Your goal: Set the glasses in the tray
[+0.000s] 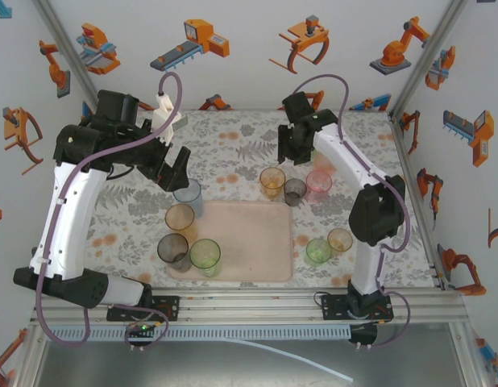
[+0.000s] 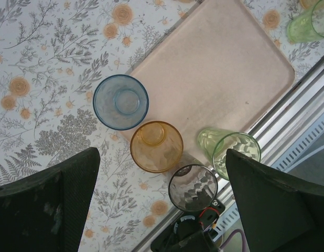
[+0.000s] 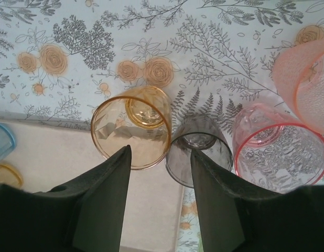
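Note:
The pale pink tray (image 1: 249, 242) lies at the middle of the table. Blue (image 1: 187, 196), orange (image 1: 180, 219), grey (image 1: 173, 251) and green (image 1: 205, 256) glasses stand along its left edge. My left gripper (image 1: 175, 171) hangs open high above them, with the orange glass (image 2: 157, 146) and grey glass (image 2: 193, 187) seen far below between its fingers. At the tray's far edge stand an orange glass (image 3: 131, 127), a grey glass (image 3: 198, 149) and a pink glass (image 3: 280, 149). My right gripper (image 3: 159, 152) hovers over the orange and grey pair, jaws partly apart and holding nothing.
A green glass (image 1: 318, 251) and an orange glass (image 1: 340, 239) stand right of the tray. A second pink glass (image 3: 303, 84) sits behind the first. The metal rail (image 1: 249, 302) runs along the near table edge, and frame posts rise at the back corners.

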You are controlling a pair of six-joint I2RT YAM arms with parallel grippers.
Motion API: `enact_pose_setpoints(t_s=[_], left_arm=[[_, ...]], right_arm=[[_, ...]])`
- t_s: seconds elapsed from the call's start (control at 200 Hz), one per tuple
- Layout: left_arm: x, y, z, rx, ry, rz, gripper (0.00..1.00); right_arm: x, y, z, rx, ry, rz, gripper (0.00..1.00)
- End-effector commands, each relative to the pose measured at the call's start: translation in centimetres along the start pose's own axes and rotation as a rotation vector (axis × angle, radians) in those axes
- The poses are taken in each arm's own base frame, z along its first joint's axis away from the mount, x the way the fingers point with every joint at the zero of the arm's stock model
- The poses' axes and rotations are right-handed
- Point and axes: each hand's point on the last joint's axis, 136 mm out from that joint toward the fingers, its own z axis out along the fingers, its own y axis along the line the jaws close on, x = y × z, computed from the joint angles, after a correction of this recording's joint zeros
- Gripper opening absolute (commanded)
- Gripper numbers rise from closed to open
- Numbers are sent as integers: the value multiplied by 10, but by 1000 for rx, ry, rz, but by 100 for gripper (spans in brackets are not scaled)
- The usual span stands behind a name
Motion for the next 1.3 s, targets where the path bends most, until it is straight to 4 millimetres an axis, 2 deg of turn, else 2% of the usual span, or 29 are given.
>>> enact_pose_setpoints(t_s=[0.0,0.205,0.486,0.761,1.082,1.292], left_arm=[[0,-3,-9,-20,-24,4,97],[5,-3,-9,-22,-8,1,97],[6,-1,-4,-11,2,-11,97],[4,2,-4,-16,4,-11,97],[4,5,-2,-18,9,-21,97],[4,7,-3,-25,10,-29,97]], right_arm=[[-7,3,4,-35,-9,-31,46],[4,9,16,-75,32,-118,45],[15,9,31,-90,74,-155,46],[23,8,47,-90,105,-171,42],[25,7,58,-91,109,-199,40],[25,9,72,-91,118,-202,37]])
